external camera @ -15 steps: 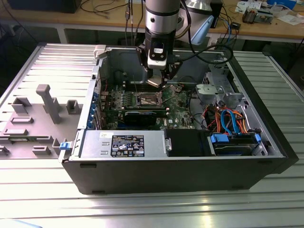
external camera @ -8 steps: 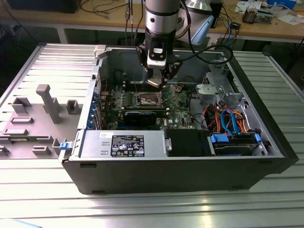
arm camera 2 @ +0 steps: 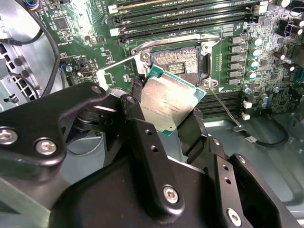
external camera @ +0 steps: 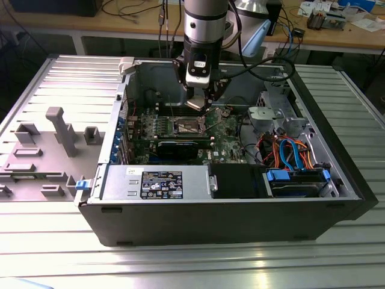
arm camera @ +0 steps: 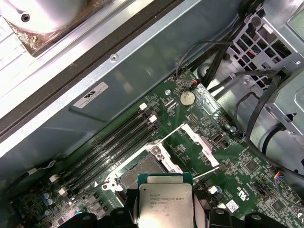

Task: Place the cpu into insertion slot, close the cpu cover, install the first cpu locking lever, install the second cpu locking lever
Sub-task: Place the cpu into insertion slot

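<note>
Cpu (arm camera 2: pixel 172 105), second wrist view: a small, flat, square chip with a silver-grey metal top. The hand (arm camera 2: pixel 167 114) is clenched on it, with black fingers (arm camera 2: pixel 194 130) pressing two opposite edges. The chip hangs tilted in the air above the green board (arm camera 2: pixel 71 28). It is close to the slot (arm camera 2: pixel 178 64) but not touching it. The slot is a dark square recess with a silvery rim, and nothing is in it. A thin wire lever (arm camera 2: pixel 223 107) lies swung free beside it.

First wrist view: the cpu (arm camera: pixel 165 204) sits between the fingers with its metal top facing the camera. Beyond it is the bare slot (arm camera: pixel 142 168). The cover (arm camera: pixel 197 140), a thin metal frame with a cut-out centre, stands swung open just beside the slot. Long, narrow memory slots (arm camera: pixel 109 147) run along the slot's other side.

Exterior view: an open computer case (external camera: pixel 180 211) lies on a ribbed metal counter (external camera: pixel 180 265). The arm (external camera: pixel 204 24) comes down from the far side. The hand (external camera: pixel 201 99) hovers inside the case, above the slot (external camera: pixel 187 125) and slightly towards the exterior view's right. A grey tray (external camera: pixel 48 150) with pegs lies on the counter at the exterior view's left.

Handling, as a judgement: the chip looks light, thin and stiff, with a smooth top that could slip. Its underside contacts and the slot's pins are likely fragile. The edge grip seen here suits it, as it keeps the fingers off both faces.
</note>
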{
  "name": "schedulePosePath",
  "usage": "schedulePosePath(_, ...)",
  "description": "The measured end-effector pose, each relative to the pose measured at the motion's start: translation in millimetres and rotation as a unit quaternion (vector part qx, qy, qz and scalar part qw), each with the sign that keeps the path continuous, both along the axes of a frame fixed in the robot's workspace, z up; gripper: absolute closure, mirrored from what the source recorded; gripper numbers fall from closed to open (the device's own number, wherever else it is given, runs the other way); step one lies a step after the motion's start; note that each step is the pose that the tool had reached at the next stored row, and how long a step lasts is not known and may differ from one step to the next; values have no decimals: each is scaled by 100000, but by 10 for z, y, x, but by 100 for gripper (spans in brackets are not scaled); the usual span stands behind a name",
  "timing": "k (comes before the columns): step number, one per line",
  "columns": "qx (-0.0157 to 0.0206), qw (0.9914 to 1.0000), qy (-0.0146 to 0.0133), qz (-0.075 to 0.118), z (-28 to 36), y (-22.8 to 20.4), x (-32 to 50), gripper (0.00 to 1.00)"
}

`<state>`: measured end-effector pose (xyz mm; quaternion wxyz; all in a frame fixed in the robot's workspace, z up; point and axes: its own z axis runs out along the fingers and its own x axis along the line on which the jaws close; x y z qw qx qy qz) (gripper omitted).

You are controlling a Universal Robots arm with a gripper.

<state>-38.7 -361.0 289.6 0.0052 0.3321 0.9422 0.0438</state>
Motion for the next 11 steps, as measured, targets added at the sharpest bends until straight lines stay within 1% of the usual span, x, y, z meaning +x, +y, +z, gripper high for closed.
schedulePosePath(11,-2,99997,2,-767,0,0,0,45)
